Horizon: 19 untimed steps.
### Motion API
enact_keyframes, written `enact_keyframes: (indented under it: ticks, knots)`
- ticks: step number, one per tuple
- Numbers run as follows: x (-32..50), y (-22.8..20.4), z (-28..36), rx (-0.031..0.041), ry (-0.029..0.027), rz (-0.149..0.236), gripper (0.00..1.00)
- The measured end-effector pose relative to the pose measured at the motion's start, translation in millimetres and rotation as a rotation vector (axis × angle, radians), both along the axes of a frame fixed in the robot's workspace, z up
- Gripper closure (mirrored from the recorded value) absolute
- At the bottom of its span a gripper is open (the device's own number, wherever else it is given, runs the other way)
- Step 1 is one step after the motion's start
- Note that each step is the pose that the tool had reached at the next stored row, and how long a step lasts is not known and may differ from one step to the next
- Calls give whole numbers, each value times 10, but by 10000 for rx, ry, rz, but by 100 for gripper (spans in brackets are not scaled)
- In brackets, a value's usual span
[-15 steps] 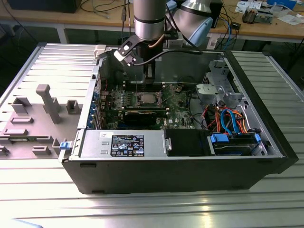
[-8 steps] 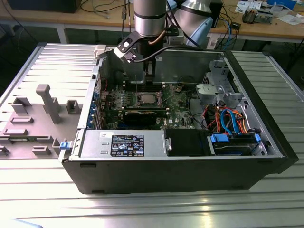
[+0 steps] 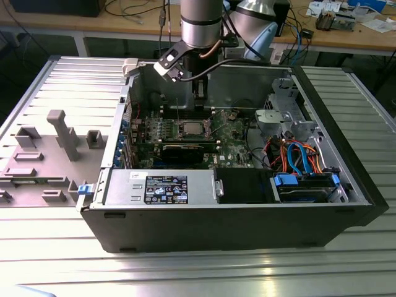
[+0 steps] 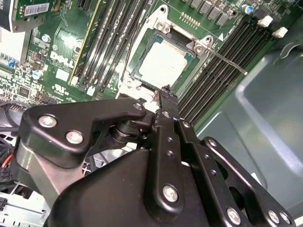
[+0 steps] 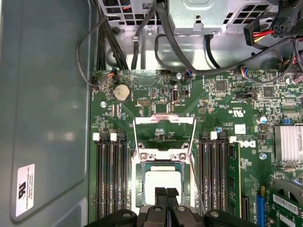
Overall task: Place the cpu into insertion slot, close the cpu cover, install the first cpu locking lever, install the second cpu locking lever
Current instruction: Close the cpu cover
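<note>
The cpu (image 5: 163, 183) lies flat in the slot (image 5: 142, 155), near the middle of the board (image 5: 156, 94). It has memory slots (image 5: 109, 175) on 2 sides. The cover (image 5: 163, 166) looks to stand open. The claw (image 5: 165, 194) hangs right over 1 edge of the cpu. Its tips are pressed together, and I see nothing between them. In the second wrist view, 1 thin lever (image 4: 225, 61) sticks out from the slot's corner. It runs across the memory slots, off to one side of the claw.

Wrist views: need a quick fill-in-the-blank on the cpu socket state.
1. The cpu lies seated in the insertion ___.
2. The tool hangs nearest the ___.
3. The circuit board around the socket is ___ in colour.
Missing words: slot; cpu; green.
</note>
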State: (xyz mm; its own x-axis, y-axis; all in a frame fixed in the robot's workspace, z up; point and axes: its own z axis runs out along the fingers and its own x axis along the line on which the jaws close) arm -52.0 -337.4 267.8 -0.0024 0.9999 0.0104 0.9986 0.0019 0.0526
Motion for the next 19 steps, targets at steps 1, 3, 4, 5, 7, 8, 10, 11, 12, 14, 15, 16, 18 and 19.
enact_keyframes:
  ticks: [1, 3, 4, 5, 7, 8, 10, 11, 12, 14, 15, 16, 18, 19]
  knots:
    - [3, 1, 0, -2, 0, 0, 89]
    - [7, 1, 0, -4, 0, -1, 89]
    - [8, 1, 0, -6, 0, -1, 89]
    - [9, 1, 0, -7, 0, -1, 89]
    - [11, 1, 0, -7, 0, -1, 89]
    - [11, 1, 0, -8, 0, 0, 89]
    - [12, 1, 0, -8, 0, 0, 89]
    - [15, 1, 0, -8, 0, 2, 89]
    - [21, 2, 0, -8, 0, 2, 89]
    - [37, 2, 0, -8, 0, 1, 89]
    - [46, 2, 0, -7, 0, 0, 89]
    - [51, 1, 0, -8, -1, 0, 89]
    - [57, 1, 0, -8, 0, 1, 89]
    - [68, 1, 0, -9, 1, 0, 89]
